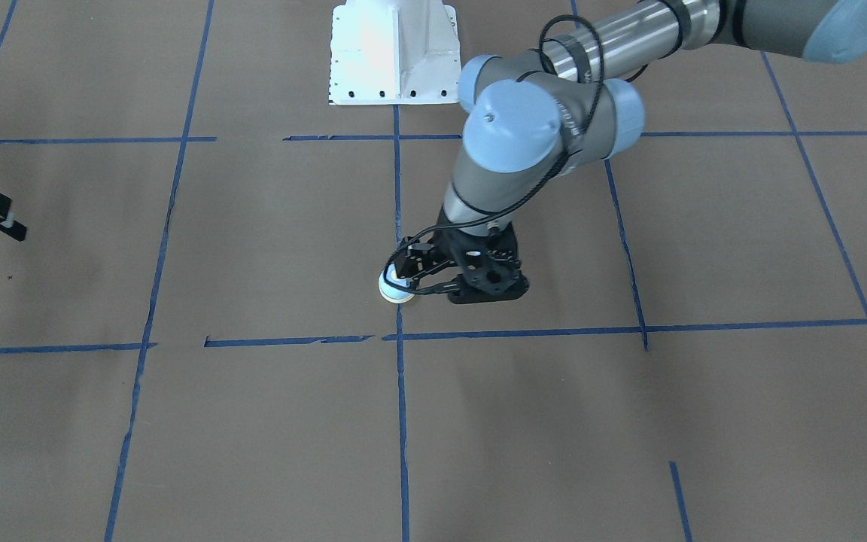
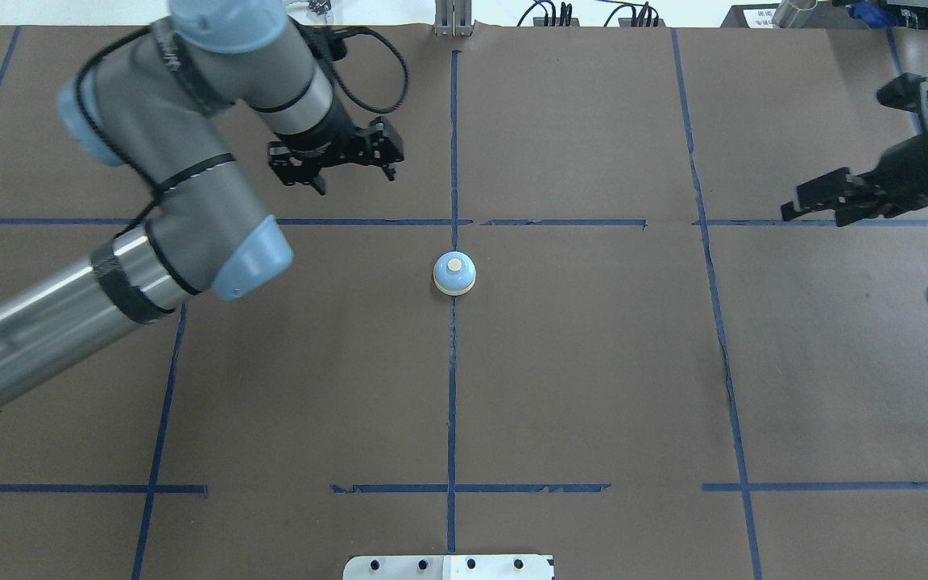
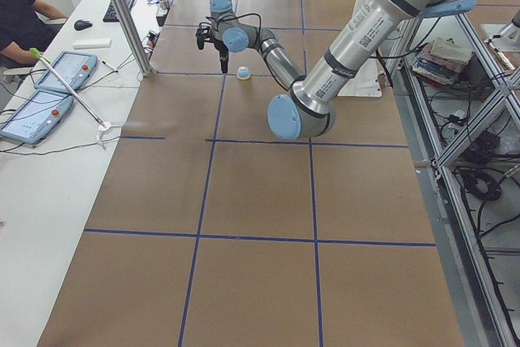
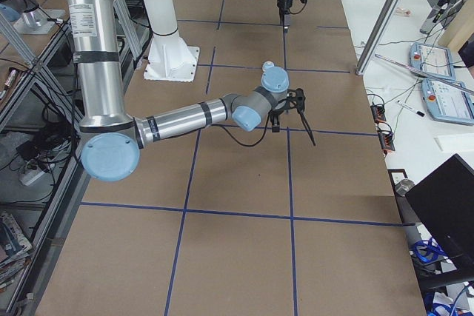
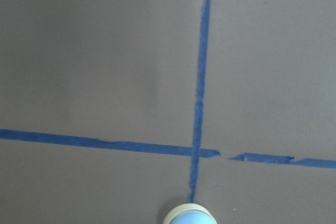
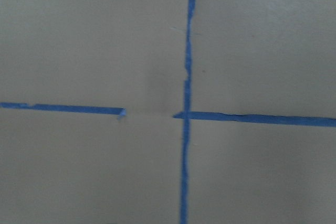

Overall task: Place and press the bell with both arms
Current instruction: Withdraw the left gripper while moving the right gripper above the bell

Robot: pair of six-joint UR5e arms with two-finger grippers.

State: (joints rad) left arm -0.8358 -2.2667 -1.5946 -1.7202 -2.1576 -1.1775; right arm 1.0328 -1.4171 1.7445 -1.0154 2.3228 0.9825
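Jaws on both arms stood spread, with nothing gripped in either pair. From where I watched, the left gripper [image 2: 356,181] hung above the table with its fingers pointing down. It was on the far side of the bell [image 2: 454,273] from the robot and a little toward the robot's left, near the bell but not touching it. Seen from across the table its black fingers overlapped the bell, yet the overhead and side views showed a gap between them. The left arm [image 2: 190,193] reached in bent at the elbow, with a black cable looped about its wrist.

The bell sat upright on the brown paper table [image 2: 593,387], a light-blue dome with a cream rim and a cream button on top. It rested right on the blue tape line [image 2: 452,387] that ran out from the white pedestal [image 2: 448,567], just on the robot's side of where that line met a cross strip. The left wrist camera caught only its top at the bottom edge, with the tape crossing beyond.

The right gripper [image 2: 798,203] was well apart from the bell, raised over the robot's right end of the table, its fingers slanting toward the middle. Its wrist camera showed only paper and a tape crossing.

At the side bench a person in a dark shirt [image 3: 18,18] sat by two tablets [image 3: 67,71].
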